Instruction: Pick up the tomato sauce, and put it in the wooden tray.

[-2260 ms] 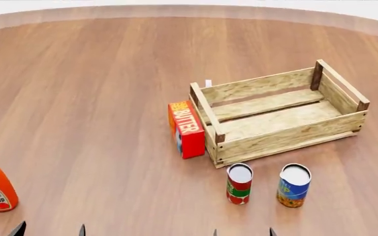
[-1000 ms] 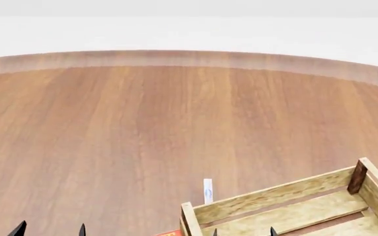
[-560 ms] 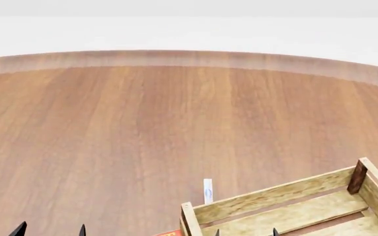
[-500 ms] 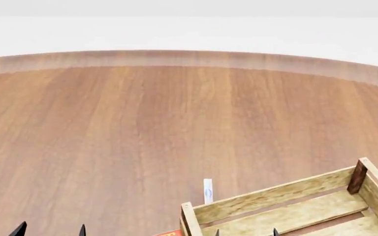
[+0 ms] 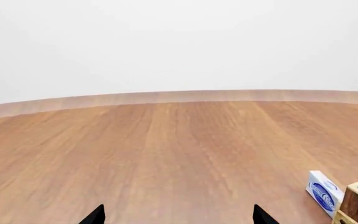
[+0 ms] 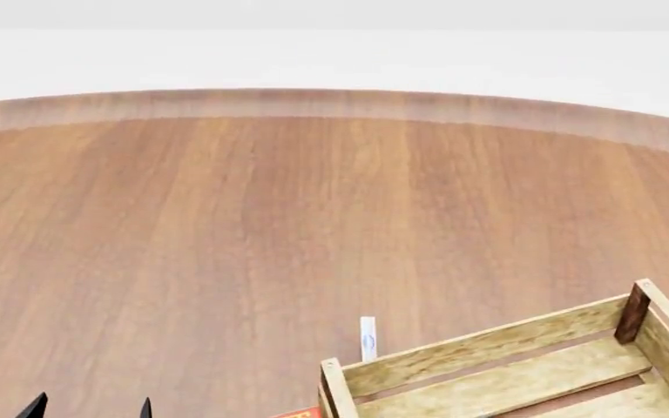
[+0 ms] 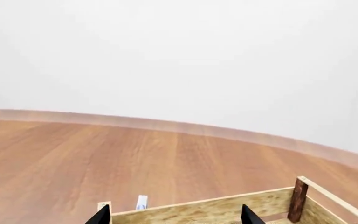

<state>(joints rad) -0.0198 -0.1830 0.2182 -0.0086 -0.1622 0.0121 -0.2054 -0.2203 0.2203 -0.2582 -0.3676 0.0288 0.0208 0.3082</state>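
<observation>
The tomato sauce is out of view in every frame. The wooden tray [image 6: 509, 374], pale slats with dark corner posts, shows only its far part at the head view's bottom right. Its far wall [image 7: 216, 210] fills the low edge of the right wrist view, and my right gripper [image 7: 175, 215] stands open just before it with nothing between its tips. My left gripper [image 5: 177, 215] is open over bare table; its two tips [image 6: 91, 407] show at the head view's bottom left. A tray corner post [image 5: 356, 205] shows to that gripper's right.
A small white-and-blue box [image 6: 368, 338] lies flat just beyond the tray's far left corner, also visible as the box [image 5: 323, 196] in the left wrist view. A red box's corner [image 6: 300, 413] peeks in at the bottom edge. The wooden table [image 6: 253, 218] stretches far ahead to its curved rim.
Since 2.3 s ago the head view has tilted up, so both cans and the bottle left the picture. In the last half second the right gripper's tips dropped below the head view's edge.
</observation>
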